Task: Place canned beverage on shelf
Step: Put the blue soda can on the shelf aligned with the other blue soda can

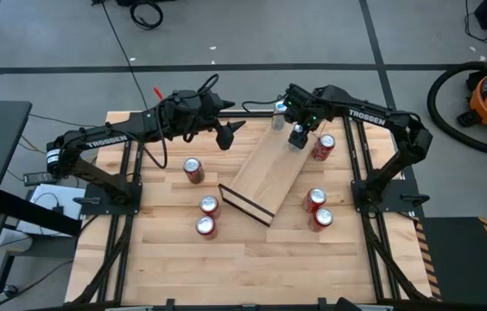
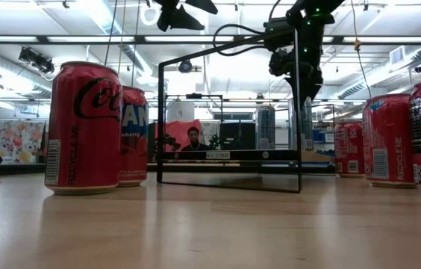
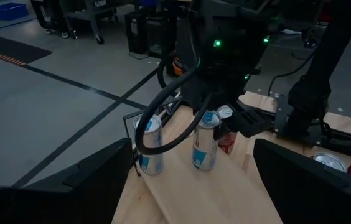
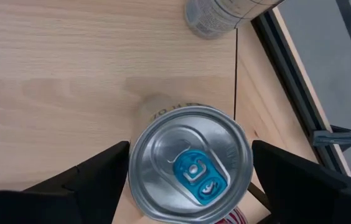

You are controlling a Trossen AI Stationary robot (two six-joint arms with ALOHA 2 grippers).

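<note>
The shelf is a light-wood board with a black wire frame, lying slantwise mid-table. Two silver cans with blue tabs stand upright on its far end. One silver can stands right under my right gripper. That gripper is open and points down, its fingers standing on either side of the can top without touching it. This can also shows in the left wrist view. The other silver can stands at the shelf's far corner. My left gripper is open and empty, raised left of the shelf's far end.
Three red cans stand on the table left of the shelf. Three more stand to its right. The shelf's near half is bare board. A person shows far behind the table.
</note>
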